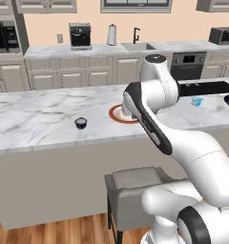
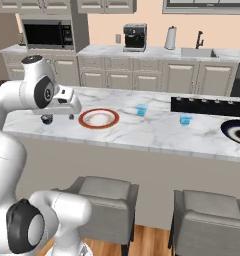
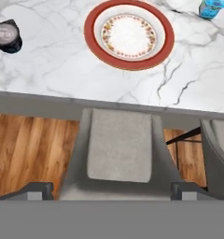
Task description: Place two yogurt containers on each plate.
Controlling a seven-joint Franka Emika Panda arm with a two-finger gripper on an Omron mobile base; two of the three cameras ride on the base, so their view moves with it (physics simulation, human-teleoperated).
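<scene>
Both plates sit bare: the red-rimmed plate (image 2: 98, 118) mid-counter, the dark plate (image 2: 237, 131) far right; the navy cup (image 1: 81, 123) lies left of the red one, two light-blue cups (image 2: 140, 110) rightward; the gripper (image 2: 67, 107) hovers by the near side of the red-rimmed plate, finger state I cannot tell; next, descend and grasp the navy cup.

The arm's claw (image 2: 71, 117) hangs downward, fingers parted.
</scene>
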